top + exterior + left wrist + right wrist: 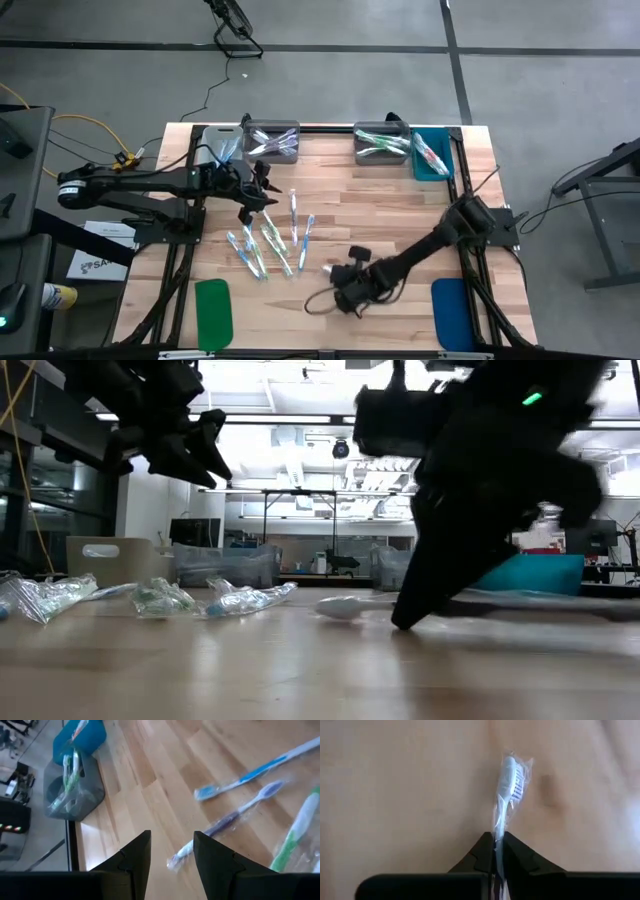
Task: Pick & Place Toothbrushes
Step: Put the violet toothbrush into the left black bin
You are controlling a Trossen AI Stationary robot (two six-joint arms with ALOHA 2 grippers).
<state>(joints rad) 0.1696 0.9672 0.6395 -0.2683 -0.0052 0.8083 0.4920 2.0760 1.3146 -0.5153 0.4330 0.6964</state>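
Several clear-wrapped toothbrushes (270,240) lie flat on the wooden table (400,210), left of its middle. My left gripper (258,197) hovers open above their far end; in its wrist view (171,855) a blue (255,770), a purple (225,822) and a green brush (295,832) lie beyond the fingers. My right gripper (334,274) is down at the table near the front middle, shut on one white-headed toothbrush (511,777). My right gripper pinches the wrapped toothbrush between its two fingertips at the neck just behind the head (496,837). The fingers slant down from the table's right, and the brush runs on past them, head foremost. In the low view the head end (345,606) lies on the table.
At the far edge stand grey bins (272,141) (382,144) with toothbrushes in them, a blue bin (432,156) and a pale container (218,140). A green pad (213,312) and a blue pad (450,312) lie near the front corners.
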